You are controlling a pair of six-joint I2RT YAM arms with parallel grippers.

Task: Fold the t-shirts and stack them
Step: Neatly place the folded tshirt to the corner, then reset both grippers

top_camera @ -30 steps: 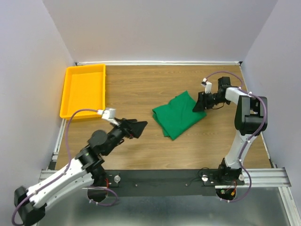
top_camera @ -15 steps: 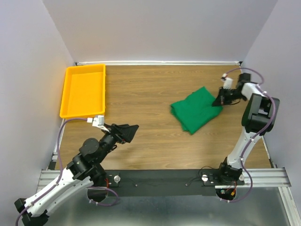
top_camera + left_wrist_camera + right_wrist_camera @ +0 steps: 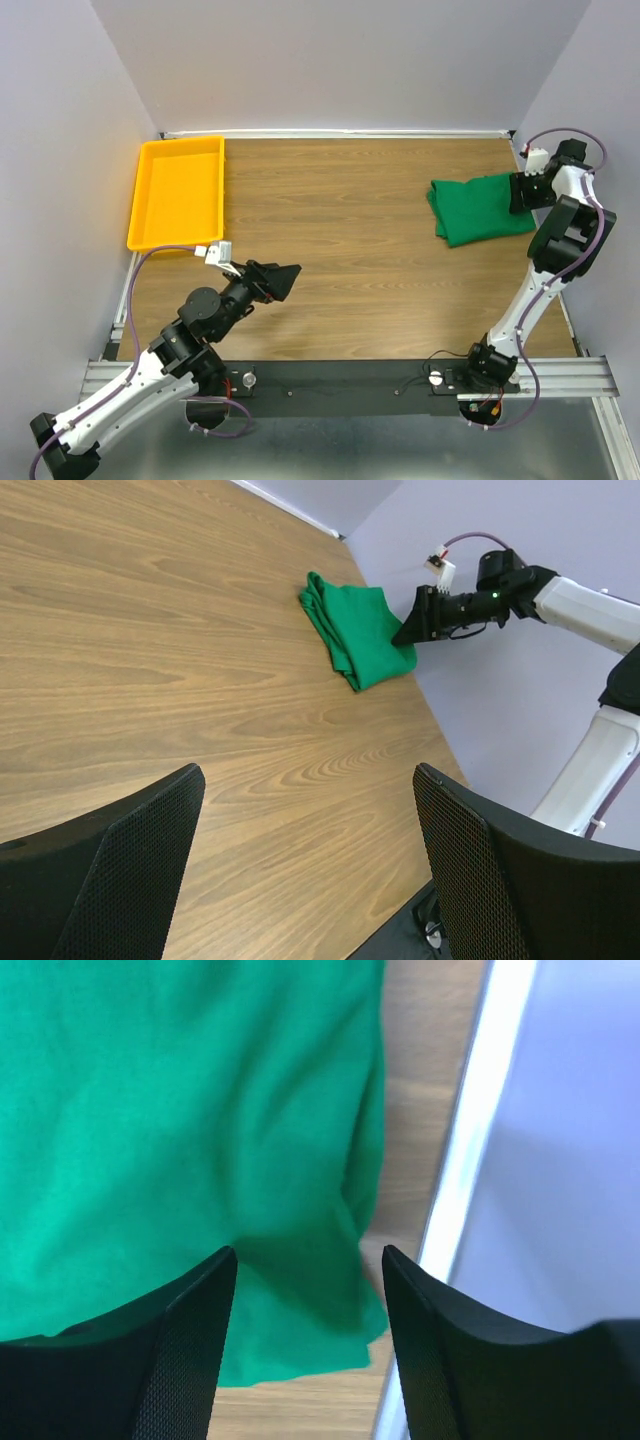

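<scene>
Top: wood-grain desk, pale lilac walls on three sides, white strip along the far edge. Yellow tray far left. Green t-shirt folded, far right by the wall, right hand at its right edge. Left hand near-left, over bare wood.

Left wrist: left hand wide open, empty. T-shirt flat at the desk's far corner.

Right wrist: right hand fingers apart above the t-shirt, not pinching. Strip and wall just beside the cloth.
</scene>
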